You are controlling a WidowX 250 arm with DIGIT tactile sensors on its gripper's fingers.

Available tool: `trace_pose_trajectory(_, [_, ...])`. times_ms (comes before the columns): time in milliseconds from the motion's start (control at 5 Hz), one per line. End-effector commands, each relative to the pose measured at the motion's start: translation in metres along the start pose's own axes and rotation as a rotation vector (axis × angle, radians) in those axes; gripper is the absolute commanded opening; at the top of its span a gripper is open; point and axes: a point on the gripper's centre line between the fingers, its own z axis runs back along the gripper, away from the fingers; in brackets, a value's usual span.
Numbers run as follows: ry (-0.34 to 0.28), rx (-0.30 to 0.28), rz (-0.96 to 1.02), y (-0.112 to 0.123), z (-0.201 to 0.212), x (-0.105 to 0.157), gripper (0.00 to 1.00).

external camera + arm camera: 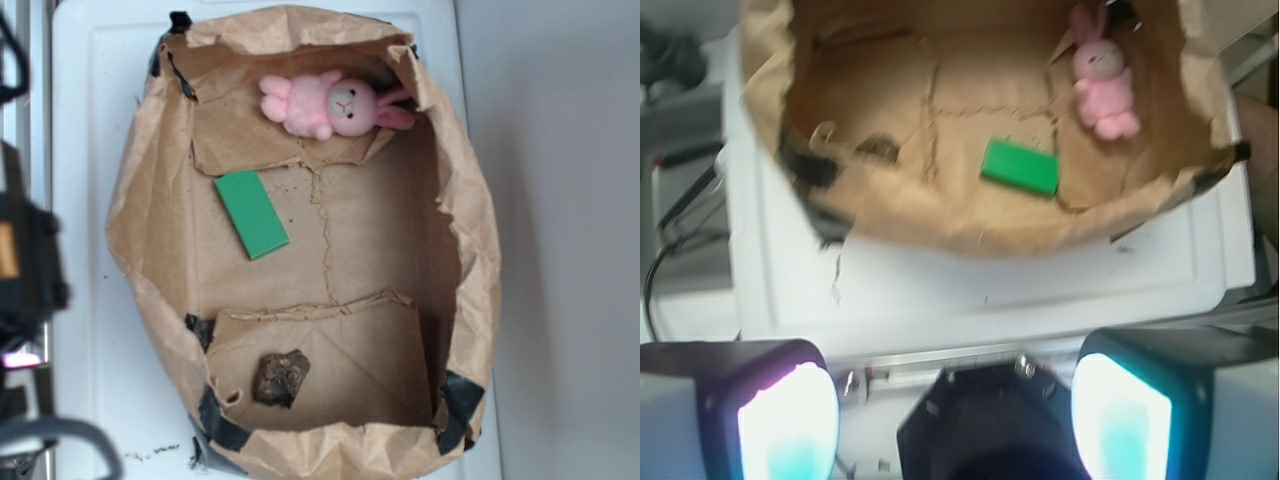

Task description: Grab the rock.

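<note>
Seemingly nothing of the job is done yet: a torn paper bag fills most of the exterior frame on a white table, and the gripper, at the bottom of the wrist frame, hangs well outside it, jaws wide and holding nothing. A pink plush bunny lies at upper centre, a flat green block left of centre. Smallest, the rock sits untouched at lower centre, near the bag's wall, which the reach must clear
</note>
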Motion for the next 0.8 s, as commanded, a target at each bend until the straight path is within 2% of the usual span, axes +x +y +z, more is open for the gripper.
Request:
trace_pose_trajectory(0, [-0.041, 0.028, 0.042, 0.005, -0.015, 0.044, 1.00])
trace_pose_trajectory(400, [-0.065, 0.078, 0.141, 0.035, -0.042, 0.066, 1.00])
trace_pose_trajectory(600, [-0.055, 0.108, 0.166, 0.039, -0.053, 0.071, 1.00])
